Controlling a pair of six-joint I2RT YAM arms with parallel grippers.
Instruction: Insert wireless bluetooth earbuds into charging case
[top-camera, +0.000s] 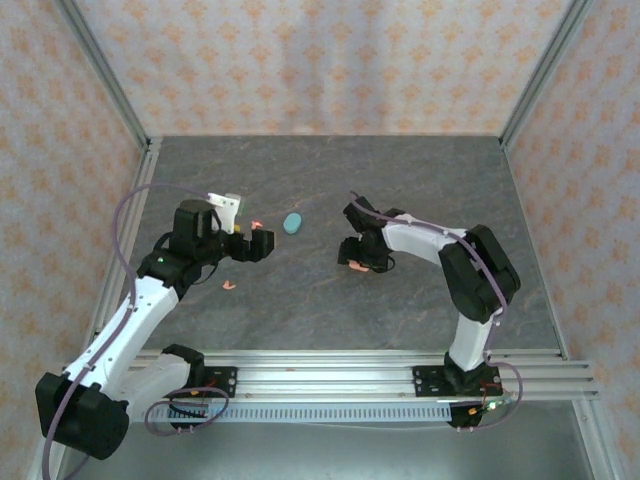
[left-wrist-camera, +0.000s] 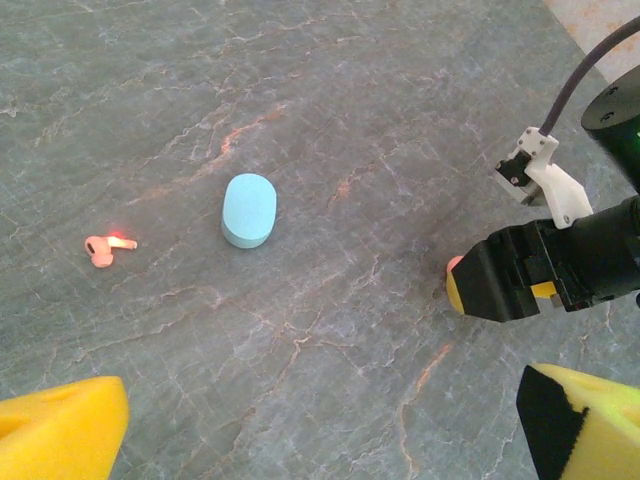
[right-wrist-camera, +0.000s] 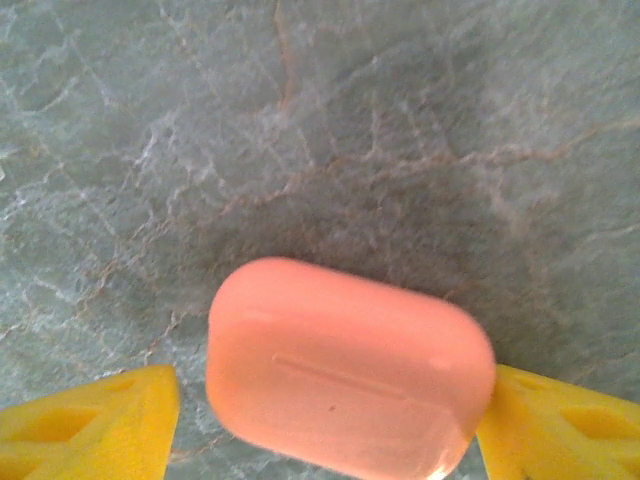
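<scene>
Left gripper (left-wrist-camera: 320, 425): yellow fingers (left-wrist-camera: 60, 430) spread as wide as they go, nothing between them, hanging over the grey marbled table (top-camera: 420, 180).

Coral earbud (left-wrist-camera: 100, 248): lies loose on the table just ahead of the left gripper and to one side, a red glow at its stem. Near it, the teal case (left-wrist-camera: 248, 210) lies flat with its lid shut.

Second coral earbud (top-camera: 228, 285): lies on the table beside the left arm, nearer the bases.

Right gripper (right-wrist-camera: 330, 400): low over the table, jaws apart on either side of the coral case (right-wrist-camera: 345, 370). A clear gap shows on one side; the other finger (right-wrist-camera: 560, 420) sits right at the case's edge. No grip on it. The case lid is closed, its seam visible.

The two grippers are well apart, with the teal case between them.
</scene>
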